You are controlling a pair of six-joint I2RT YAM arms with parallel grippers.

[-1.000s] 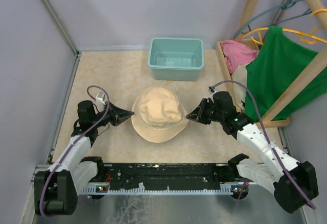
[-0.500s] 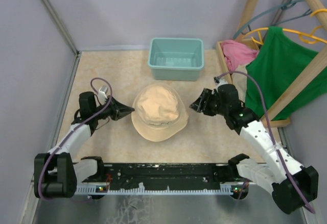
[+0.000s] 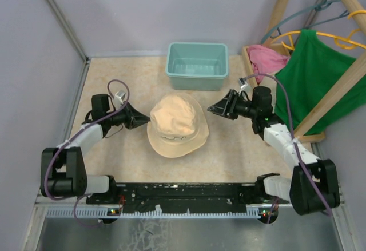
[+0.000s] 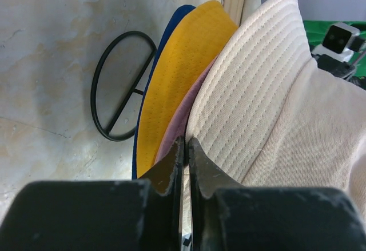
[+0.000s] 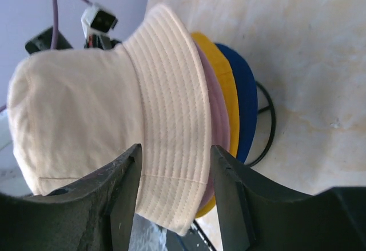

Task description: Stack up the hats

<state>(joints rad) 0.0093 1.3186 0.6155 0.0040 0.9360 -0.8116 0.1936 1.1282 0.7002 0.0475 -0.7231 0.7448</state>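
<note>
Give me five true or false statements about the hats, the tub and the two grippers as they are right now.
1. The beige hat is on top of the pile. True.
2. The navy hat lies directly under the beige one. False: the pink hat is right under it, then the yellow hat, with the navy one at the bottom.
3. The right gripper is open. True.
4. The tub has a hat in it. False: nothing shows inside it.
5. The left gripper is wide open. False: it is shut, at the edge of the hats' brims.
</note>
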